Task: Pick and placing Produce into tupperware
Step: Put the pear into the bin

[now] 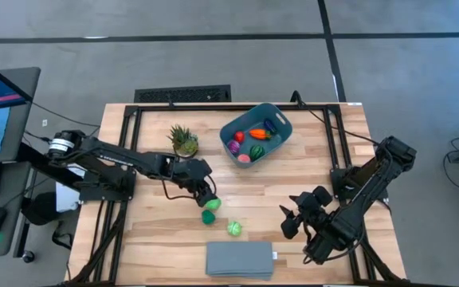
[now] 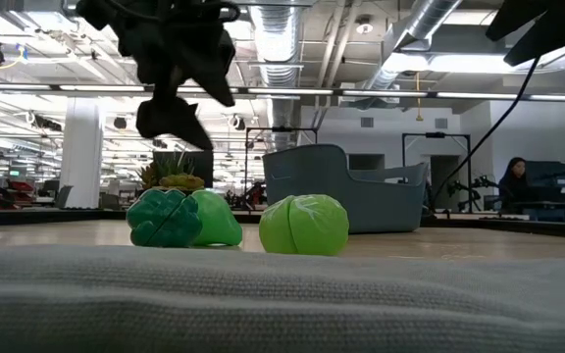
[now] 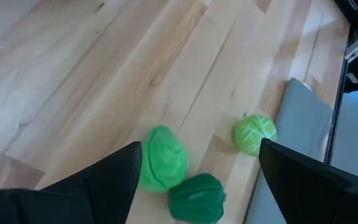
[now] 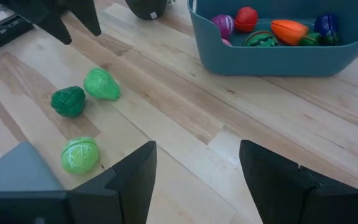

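Note:
Three green toy vegetables lie on the wooden table: a light green pear-shaped one, a dark green one and a pale cabbage. The teal bin stands toward the far edge with several toys inside, among them the orange carrot. My left gripper hovers open just above and beside the pear-shaped toy, touching nothing. My right gripper waits open over the table's right side.
A spiky potted plant stands left of the bin. A flat grey-blue slab lies at the near edge, close to the cabbage. Bare wood stretches between the green toys and the bin. A person sits in the room far behind the table.

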You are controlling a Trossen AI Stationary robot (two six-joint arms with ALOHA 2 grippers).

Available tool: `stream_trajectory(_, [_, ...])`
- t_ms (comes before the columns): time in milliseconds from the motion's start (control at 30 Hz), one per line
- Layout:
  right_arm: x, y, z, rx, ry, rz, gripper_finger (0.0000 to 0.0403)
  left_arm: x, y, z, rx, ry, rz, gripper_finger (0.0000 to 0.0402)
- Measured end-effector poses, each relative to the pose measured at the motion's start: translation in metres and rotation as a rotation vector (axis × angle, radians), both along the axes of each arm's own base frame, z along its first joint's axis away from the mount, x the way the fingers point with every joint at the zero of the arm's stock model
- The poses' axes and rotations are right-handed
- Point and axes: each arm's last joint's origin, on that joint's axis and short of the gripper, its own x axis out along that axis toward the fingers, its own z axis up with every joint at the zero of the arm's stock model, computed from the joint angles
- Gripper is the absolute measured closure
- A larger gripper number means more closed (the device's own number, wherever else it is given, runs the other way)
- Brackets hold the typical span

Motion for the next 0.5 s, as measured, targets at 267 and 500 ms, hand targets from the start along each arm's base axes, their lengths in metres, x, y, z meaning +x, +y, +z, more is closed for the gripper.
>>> stream_trajectory(267, [0.0,-0.0001,0.0001,-0.001,0.001,0.001,0.0148,-0.0037,0.0018,0.0014,0.072,0.072,0.021,0.0081])
stream_trajectory(500, [0.0,-0.0001,0.0001,-0.005,0.004,0.005,0.0148,-0.0039,0.0017,0.0013,0.075,0.074,0.021,0.0052])
